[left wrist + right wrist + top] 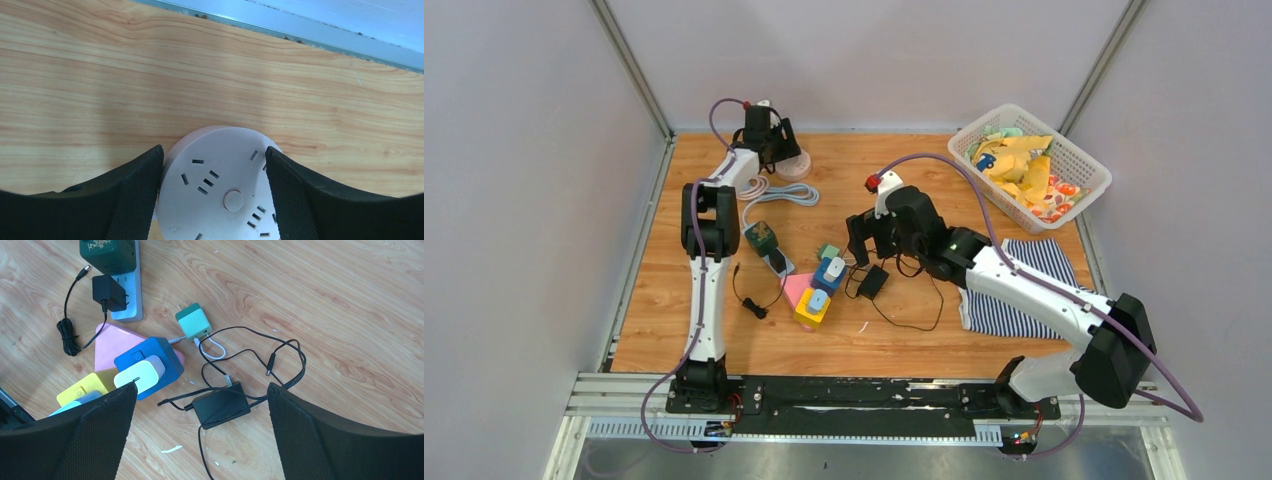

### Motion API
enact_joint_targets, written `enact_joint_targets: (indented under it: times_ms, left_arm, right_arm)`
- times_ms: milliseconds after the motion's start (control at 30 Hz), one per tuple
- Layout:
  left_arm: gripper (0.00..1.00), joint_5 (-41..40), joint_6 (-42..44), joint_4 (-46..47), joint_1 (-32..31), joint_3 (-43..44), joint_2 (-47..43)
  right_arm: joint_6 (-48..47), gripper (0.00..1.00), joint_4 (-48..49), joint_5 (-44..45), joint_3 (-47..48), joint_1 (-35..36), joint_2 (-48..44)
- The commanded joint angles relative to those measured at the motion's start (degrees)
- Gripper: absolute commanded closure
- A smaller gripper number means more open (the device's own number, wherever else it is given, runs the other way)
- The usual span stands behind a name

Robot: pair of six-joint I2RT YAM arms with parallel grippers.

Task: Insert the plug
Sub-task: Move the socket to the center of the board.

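Arms outstretched, left farthest: left fingers [135,200] apart astride round socket [220,170], right fingers [95,440] wide above black adapter [220,407]

Lit brightly and evenly from above in all three views. Soft, short shadows on the bench [874,340] beneath the arms and beside the basket [1030,160]. Sharp from near to far in the top view, walls a shade duller toward the near corners. Faintly shaded on the wood left of the round white socket [220,175], itself bright and crisp. Dark and slightly soft on the fingers [90,440] of the right claw [202,385] close to the lens, mesh texture readable, wide-angle stretch toward the corners.
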Motion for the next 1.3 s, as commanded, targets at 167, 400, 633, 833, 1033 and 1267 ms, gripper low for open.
enact_joint_targets:
  times_ms: [167, 400, 633, 833, 1033, 1267]
  left_arm:
    - [0.34, 16.35, -8.26, 8.44, -2.81, -9.66, -3.04]
    - [0.35, 21.05, -10.10, 10.60, -8.36, -12.91, -4.06]
    - [0.36, 23.31, -10.14, 10.71, -10.68, -12.68, -6.83]
    - [0.34, 20.89, -5.43, 7.02, -10.66, -11.68, -14.29]
    - [0.31, 14.51, 2.02, -2.81, -10.67, -15.34, -24.23]
    - [0.25, 7.31, 7.81, -5.72, -11.11, -31.68, -40.19]
  right_arm:
    - [0.99, 0.00, 0.65, 0.18, -0.81, -1.37, -0.05]
    - [5.99, 0.00, 0.00, 2.14, -3.64, -3.77, -2.16]
    - [6.49, 0.00, -0.36, 2.85, -6.07, -4.31, -4.65]
    - [7.26, 0.02, -0.35, 1.82, -7.66, -4.41, -5.21]
    - [9.80, 0.09, 0.82, 0.11, -10.64, -4.39, -6.68]
    - [12.82, 0.28, 5.44, 0.97, -16.25, -4.99, -9.15]
